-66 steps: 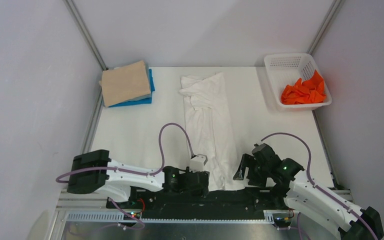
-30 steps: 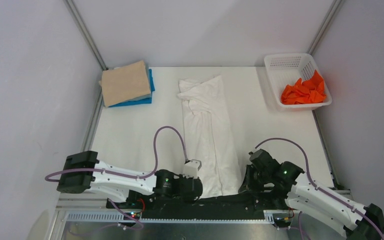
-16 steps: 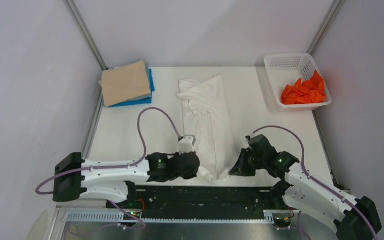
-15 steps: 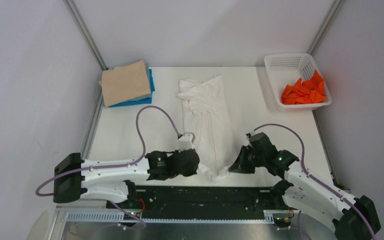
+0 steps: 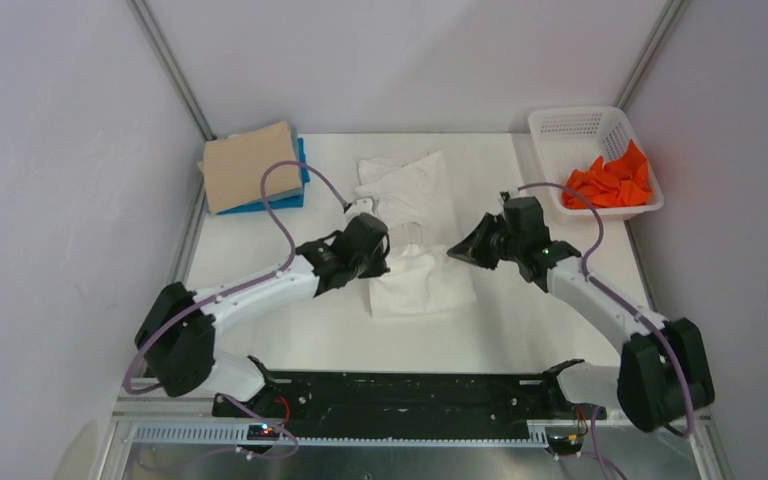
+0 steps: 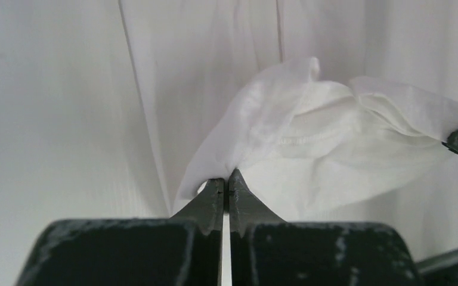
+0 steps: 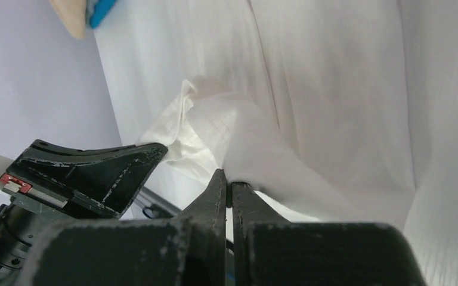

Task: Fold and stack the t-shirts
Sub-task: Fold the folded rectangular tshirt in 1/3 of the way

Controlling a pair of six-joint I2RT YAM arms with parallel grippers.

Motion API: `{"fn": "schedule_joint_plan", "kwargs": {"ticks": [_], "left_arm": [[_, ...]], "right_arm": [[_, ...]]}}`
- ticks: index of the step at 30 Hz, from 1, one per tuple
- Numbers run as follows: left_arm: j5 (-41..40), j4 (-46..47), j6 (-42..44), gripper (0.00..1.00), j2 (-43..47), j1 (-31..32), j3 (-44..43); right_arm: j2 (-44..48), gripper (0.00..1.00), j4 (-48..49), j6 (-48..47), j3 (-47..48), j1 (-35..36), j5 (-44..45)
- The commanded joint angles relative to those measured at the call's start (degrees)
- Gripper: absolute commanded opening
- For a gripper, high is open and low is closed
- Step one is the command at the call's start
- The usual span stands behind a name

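Note:
A thin white t-shirt (image 5: pixel 407 190) lies lengthwise mid-table, its near half doubled back in a loose fold (image 5: pixel 422 288). My left gripper (image 5: pixel 386 248) is shut on the hem's left corner, and the cloth (image 6: pixel 310 131) bunches just past its tips (image 6: pixel 227 179). My right gripper (image 5: pixel 452 252) is shut on the right corner, with the white cloth (image 7: pixel 244 137) draped off its tips (image 7: pixel 228 179). Both hold the hem slightly above the shirt's middle. A folded beige-tan t-shirt (image 5: pixel 250 165) rests on a folded blue one (image 5: pixel 295 198) at the far left. An orange t-shirt (image 5: pixel 610 185) lies crumpled in the basket.
A white lattice basket (image 5: pixel 572 122) stands at the far right corner. Grey walls and metal posts close in the table (image 5: pixel 260 290) on three sides. The black rail (image 5: pixel 410 405) with the arm bases runs along the near edge.
Both grippers have carried the white shirt's near hem from the table's near edge toward the far side, doubling the shirt over itself. Both arms now stretch out to mid-table.

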State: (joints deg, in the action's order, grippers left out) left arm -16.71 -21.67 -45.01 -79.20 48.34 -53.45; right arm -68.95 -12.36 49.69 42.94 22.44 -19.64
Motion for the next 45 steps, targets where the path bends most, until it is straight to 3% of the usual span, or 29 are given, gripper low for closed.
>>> {"fn": "schedule_joint_plan", "kwargs": {"ticks": [1, 8, 15, 20, 22, 23, 24, 25, 26, 27, 28, 29, 31, 38, 45], "left_arm": [[3.93, 2.94, 5.85, 0.0, -5.59, -5.51, -5.94], [6.68, 3.17, 9.16, 0.0, -12.41, -11.04, -10.71], [8.9, 3.49, 11.28, 0.0, -18.72, -14.95, -14.81], [9.9, 3.53, 12.29, 0.07, -23.35, -16.06, -18.14], [9.39, 3.52, 12.17, 0.21, -24.24, -17.02, -18.84], [8.97, 3.53, 12.17, 0.28, -24.33, -17.39, -19.08], [8.66, 3.5, 12.33, 0.55, -24.23, -18.1, -19.64], [8.24, 3.46, 12.7, 0.67, -23.84, -18.63, -19.87], [8.12, 3.43, 12.73, 0.91, -22.56, -19.66, -20.12], [7.8, 3.38, 12.88, 0.95, -21.65, -20.02, -20.16], [7.42, 3.38, 13.04, 0.99, -19.38, -20.47, -19.95], [6.19, 3.41, 13.22, 0.99, -18.17, -20.52, -19.55], [4.79, 3.41, 12.67, 0.99, -13.73, -20.56, -17.34], [5.06, 3.76, 5.2, 1.0, 1.41, -20.54, 0.83], [6.76, 4.58, -0.05, 1.0, 13.57, -17.64, 16.06]], "right_arm": [[-7.08, 0.0, 6.06, -3.37, 6.89, -2.81, -1.28], [-19.11, 0.0, 10.31, -4.65, 13.57, -5.78, -6.34], [-24.89, 0.0, 12.69, -4.95, 16.36, -7.59, -6.43], [-29.62, 0.01, 14.34, -5.02, 18.05, -8.63, -7.0], [-31.52, 0.09, 14.2, -5.1, 19.28, -8.81, -6.92], [-32.72, 0.26, 13.94, -5.25, 20.41, -8.99, -6.75], [-33.13, 0.33, 13.11, -5.73, 21.03, -9.34, -6.65], [-33.69, 0.43, 11.99, -6.13, 22.52, -9.52, -6.42], [-33.61, 0.5, 9.98, -7.23, 23.23, -9.85, -6.22], [-33.0, 0.64, 8.84, -7.94, 24.34, -9.77, -5.04], [-32.21, 0.73, 6.62, -9.52, 24.75, -9.6, -4.08], [-30.24, 0.92, 5.32, -10.32, 24.79, -8.79, -1.1], [-27.11, 0.98, 1.01, -13.28, 24.66, -6.66, 4.26], [-23.63, 0.99, -4.38, -18.84, 20.79, 3.42, 7.86], [-29.69, 1.0, 4.14, -14.92, 20.24, 10.1, 2.25]]}}
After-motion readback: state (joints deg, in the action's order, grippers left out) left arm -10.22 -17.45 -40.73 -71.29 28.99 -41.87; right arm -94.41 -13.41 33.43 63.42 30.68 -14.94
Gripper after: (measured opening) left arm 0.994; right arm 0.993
